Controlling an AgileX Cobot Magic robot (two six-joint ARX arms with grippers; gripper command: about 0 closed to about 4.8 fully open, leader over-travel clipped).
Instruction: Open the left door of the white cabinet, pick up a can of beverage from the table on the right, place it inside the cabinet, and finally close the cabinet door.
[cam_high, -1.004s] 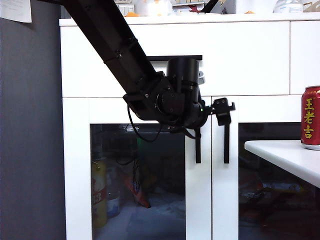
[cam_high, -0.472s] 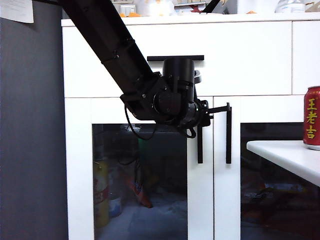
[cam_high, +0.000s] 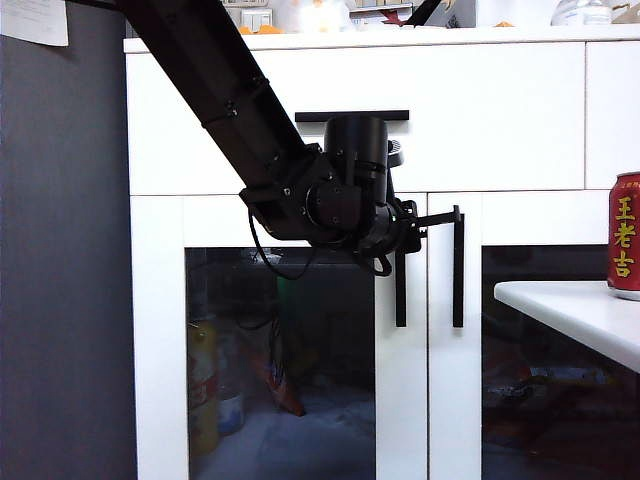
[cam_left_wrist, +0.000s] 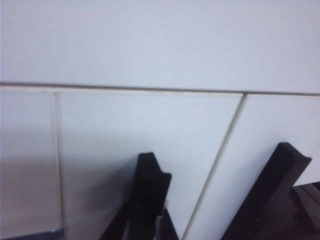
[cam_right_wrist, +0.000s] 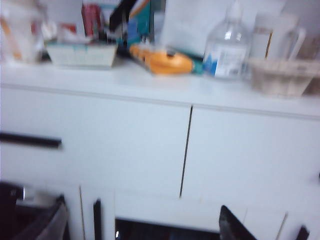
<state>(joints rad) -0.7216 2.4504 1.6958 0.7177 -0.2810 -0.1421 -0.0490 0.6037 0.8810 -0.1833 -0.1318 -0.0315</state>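
Two grippers: left gripper (cam_high: 410, 222), jaws closed apparently on vertical black bar handle (cam_high: 400, 290) of still-shut white-framed dark-glass left door (cam_high: 160, 350), large white cabinet (cam_high: 480, 110), for pulling; right gripper (cam_right_wrist: 142, 220), jaws wide, empty, facing cabinet top; small red can of beverage (cam_high: 624, 235) awaiting pickup on white tabletop (cam_high: 570, 310), right.

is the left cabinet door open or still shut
Shut: the left door sits flush with its twin; the left claw is closed on its handle.

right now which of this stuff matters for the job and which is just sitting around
For the job: left gripper, shut at the left door handle; white cabinet; can of beverage; table; right gripper, open.

Lying about: clear pump bottle, orange packet.
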